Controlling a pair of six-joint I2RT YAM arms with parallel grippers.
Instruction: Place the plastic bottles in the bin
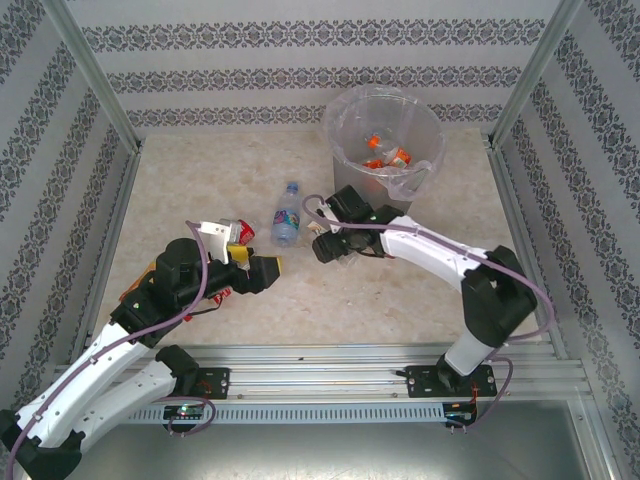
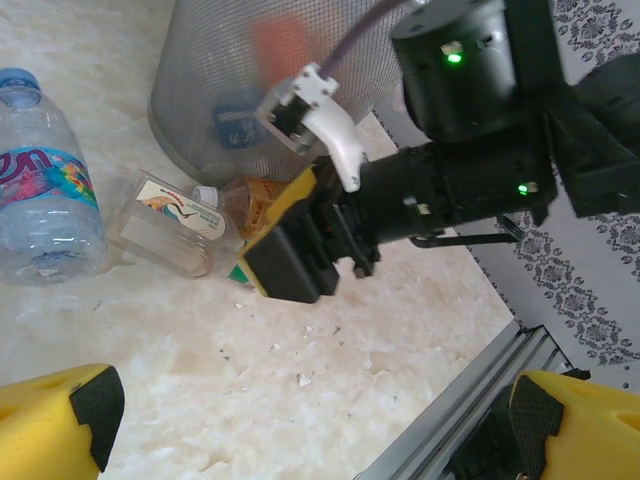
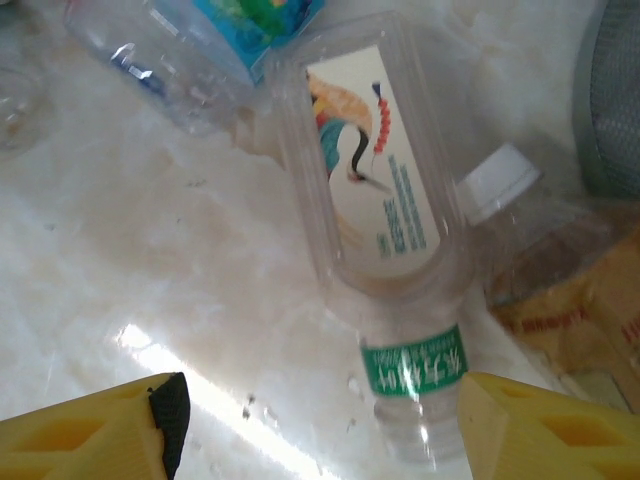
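Though blurry, perhaps three bottles (image 1: 386, 155) in bin (image 1: 338, 172)

No text is legible. The flat clear bottle (image 3: 375, 170) carries a crane picture with unreadable small print. The green label band (image 3: 412, 365) shows blurred white characters.
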